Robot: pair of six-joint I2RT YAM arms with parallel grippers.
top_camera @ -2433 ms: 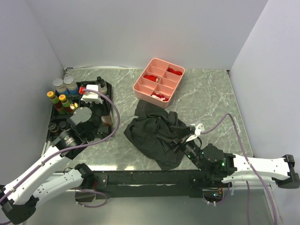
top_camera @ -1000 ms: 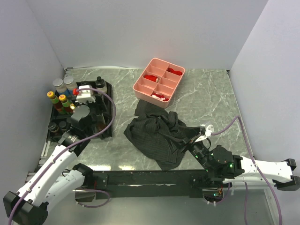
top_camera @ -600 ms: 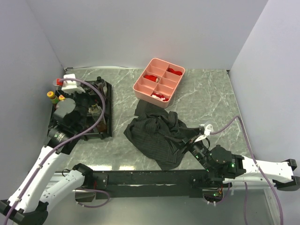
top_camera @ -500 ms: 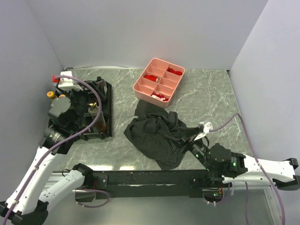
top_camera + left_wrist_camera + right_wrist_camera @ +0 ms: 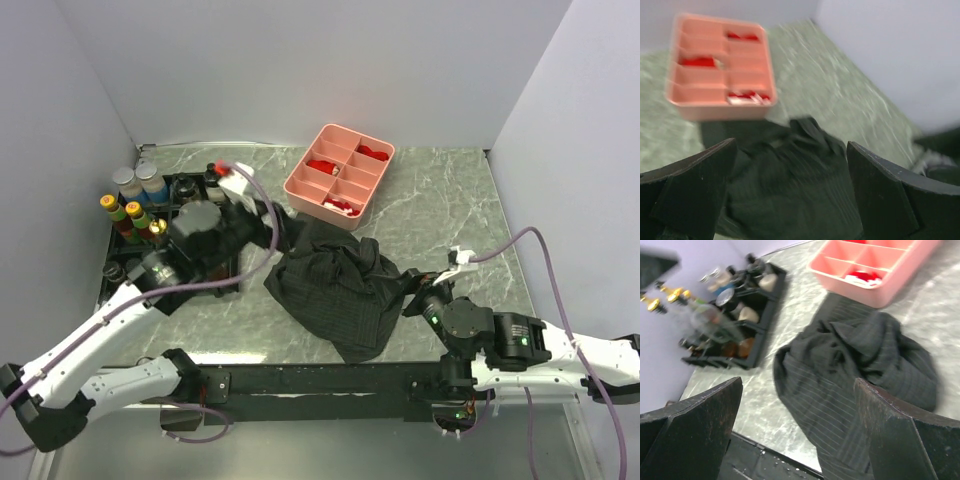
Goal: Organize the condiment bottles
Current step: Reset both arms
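Condiment bottles (image 5: 130,200), small, clear and brown with grey, yellow and black caps, sit clustered at the far-left corner of the green-grey marbled surface (image 5: 440,200). Several stand in compartments of the black divided plastic tray (image 5: 771,310). The yellow-capped ones stand inside it. Left end effector (image 5: 790,195) hangs with fingers wide apart and empty, past the tray and over the crumpled dark pinstriped cloth (image 5: 335,285); its view is blurred. Right end effector (image 5: 800,430) is likewise spread wide and holds nothing, raised above the cloth's near-right edge. Pink divided plastic tray (image 5: 318,207) with red pieces lies just beyond the cloth. Risks, as judged:

1. The left arm and its purple cable cross above the tray, so a sweep back could clip caps and topple upright bottles.
2. Both arms aim at the same cloth and could collide.
3. Fingers could pinch fabric and drag it into the pink tray.
4. No bottle shows in the cloth, so any there would be grasped blind.
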